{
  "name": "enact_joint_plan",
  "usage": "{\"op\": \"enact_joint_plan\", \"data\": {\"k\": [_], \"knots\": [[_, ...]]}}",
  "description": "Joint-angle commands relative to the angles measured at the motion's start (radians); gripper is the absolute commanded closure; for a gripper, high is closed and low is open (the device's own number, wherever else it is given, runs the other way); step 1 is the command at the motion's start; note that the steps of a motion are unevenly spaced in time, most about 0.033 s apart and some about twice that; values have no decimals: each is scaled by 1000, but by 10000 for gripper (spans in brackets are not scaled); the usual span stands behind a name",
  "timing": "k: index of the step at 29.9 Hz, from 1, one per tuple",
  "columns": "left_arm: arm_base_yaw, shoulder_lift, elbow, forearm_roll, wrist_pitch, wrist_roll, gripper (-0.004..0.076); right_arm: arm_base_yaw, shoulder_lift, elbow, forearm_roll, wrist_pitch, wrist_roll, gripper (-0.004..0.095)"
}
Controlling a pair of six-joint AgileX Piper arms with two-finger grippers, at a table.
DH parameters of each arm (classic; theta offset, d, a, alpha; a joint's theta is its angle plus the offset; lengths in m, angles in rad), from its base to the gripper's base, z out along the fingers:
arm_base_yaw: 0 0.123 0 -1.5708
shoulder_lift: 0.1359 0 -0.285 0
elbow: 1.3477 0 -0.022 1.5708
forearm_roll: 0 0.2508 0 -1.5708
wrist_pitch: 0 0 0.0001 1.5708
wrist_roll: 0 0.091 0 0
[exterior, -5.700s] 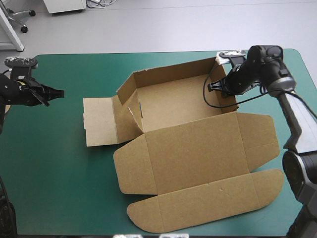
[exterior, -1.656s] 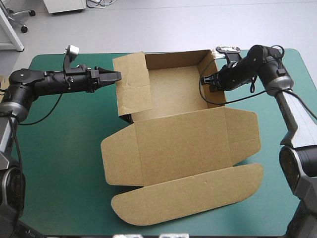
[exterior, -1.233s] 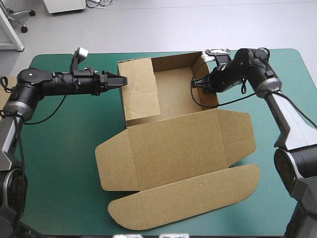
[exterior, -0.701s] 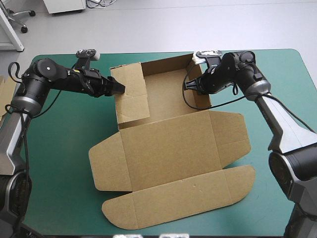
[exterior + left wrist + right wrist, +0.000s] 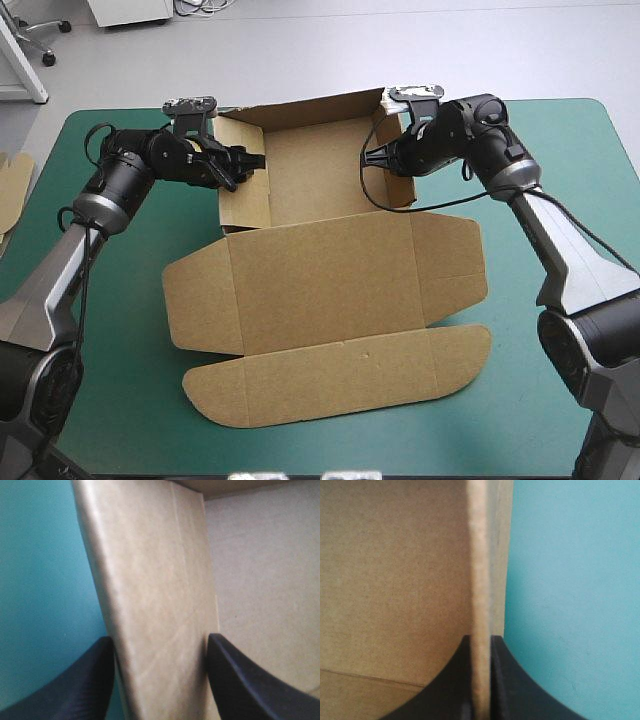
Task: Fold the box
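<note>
Cardboard takes up the middle of the teal-green table (image 5: 110,380). The brown box (image 5: 320,215) lies there half built, with its open tray (image 5: 315,170) toward the table's far edge. Its lid (image 5: 330,285) is spread flat toward the table's near edge, and the rounded tuck flap (image 5: 340,385) lies closest to that edge. Three tray walls stand raised: one along the table's far edge and one at either end.

The left hand (image 5: 252,160) is at the wall on the side of the table's left edge. It is released. Its black fingers (image 5: 75,685) stand apart with that wall between them, one outside over the bare table and the other inside the tray.

The right hand (image 5: 372,158) is at the wall on the side of the table's right edge, clenched on the board. Its fingers (image 5: 455,680) are all but closed, with the wall's edge pinched between them.

An edge of more board (image 5: 14,185) shows at the table's left edge.
</note>
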Motion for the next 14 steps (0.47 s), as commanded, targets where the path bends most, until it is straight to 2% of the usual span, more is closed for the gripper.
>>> {"op": "enact_joint_plan", "data": {"k": [1,7,11,14], "knots": [[-9,-45,-33,-31,-110,-18,340,9,-57,-45,29,-38,3,920],[-17,-38,-36,-55,-57,-18,444,9,-57,-45,28,-29,3,921],[-17,-37,-36,-79,-89,12,451,9,-57,-45,34,-23,3,921],[-17,-37,-36,-79,-109,19,518,9,-57,-45,34,-10,3,921]]}}
